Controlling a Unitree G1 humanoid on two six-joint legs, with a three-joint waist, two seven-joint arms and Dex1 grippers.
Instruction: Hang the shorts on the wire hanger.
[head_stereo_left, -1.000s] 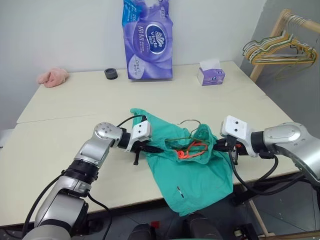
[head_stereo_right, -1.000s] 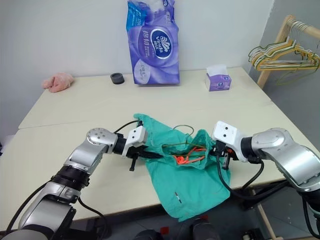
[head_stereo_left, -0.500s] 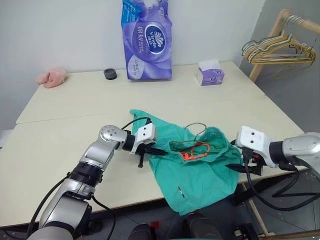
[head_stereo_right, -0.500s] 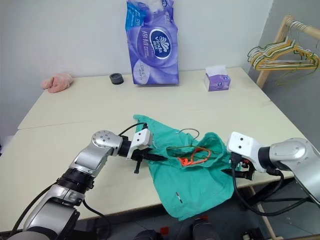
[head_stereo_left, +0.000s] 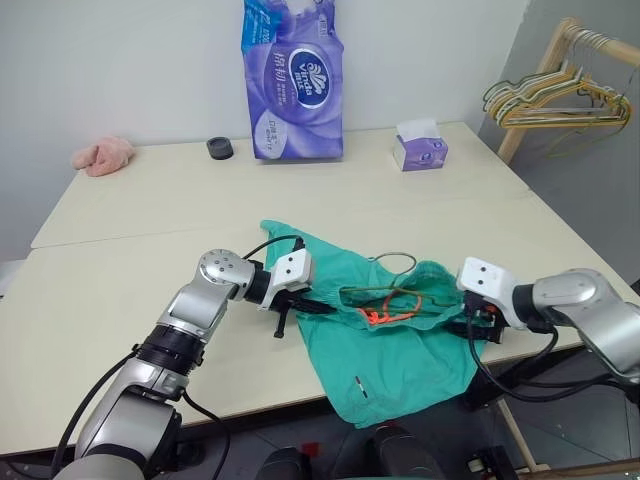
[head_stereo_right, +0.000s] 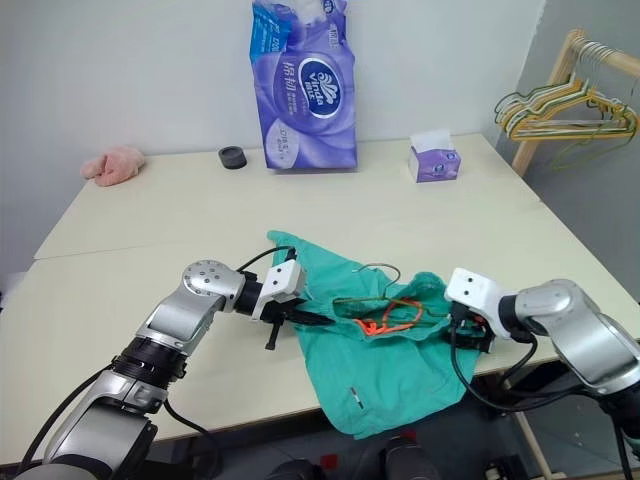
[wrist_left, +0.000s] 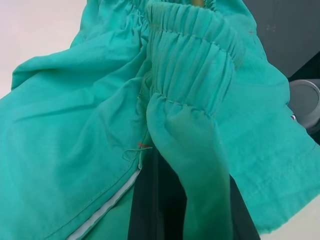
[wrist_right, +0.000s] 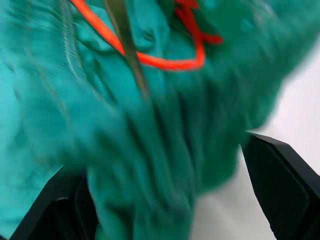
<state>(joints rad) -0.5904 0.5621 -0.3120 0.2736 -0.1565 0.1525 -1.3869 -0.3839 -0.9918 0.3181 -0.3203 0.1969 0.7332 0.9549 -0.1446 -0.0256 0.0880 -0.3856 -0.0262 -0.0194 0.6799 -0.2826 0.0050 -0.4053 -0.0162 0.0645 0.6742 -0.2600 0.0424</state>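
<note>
the shorts (head_stereo_left: 385, 335) lie at the tabletop's (head_stereo_left: 130, 260) near edge, hem spilling over it, with the wire hanger (head_stereo_left: 385, 290) tucked in the open waistband and its hook poking out the far side. the left end effector (head_stereo_left: 305, 305) is clamped on the waistband's left end, while the right end effector (head_stereo_left: 470, 325) stands spread wide around the bunched right end, gripping nothing. threading looks partly done; next the right one likely has to pinch that waistband and draw it over the hanger's shoulder.
</note>
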